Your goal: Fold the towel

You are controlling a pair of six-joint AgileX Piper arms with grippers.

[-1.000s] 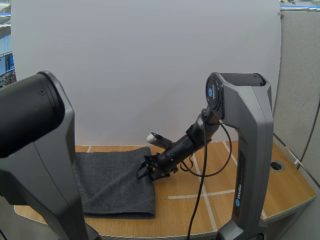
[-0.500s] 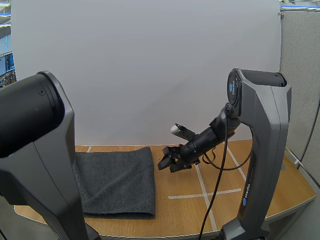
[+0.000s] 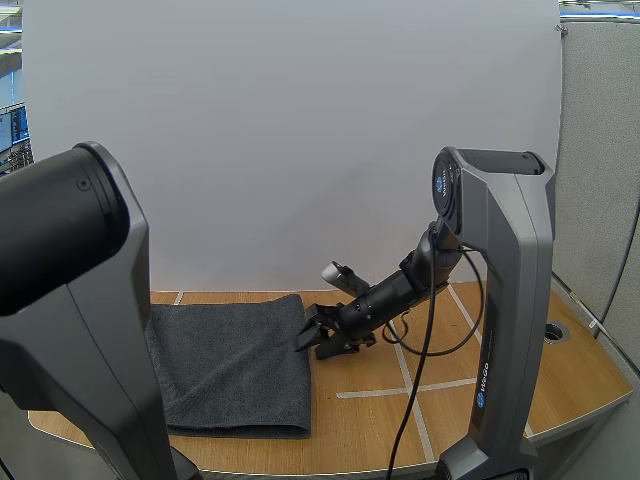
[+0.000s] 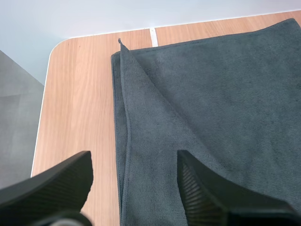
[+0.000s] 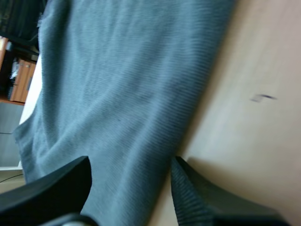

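Our dark grey towel (image 3: 235, 360) lay flat on the desk (image 3: 450, 415), toward 9 o'clock. Our right pincer (image 3: 308, 338) hung open at the towel's 3 o'clock edge. Our left pincer (image 4: 135, 161) stood spread wide above a turned-over edge of the towel.

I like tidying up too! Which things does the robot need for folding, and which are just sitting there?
For the job:
towel
left gripper, open over the towel
right gripper, open at the towel's edge

Just there:
table
tape lines
round hole in the table
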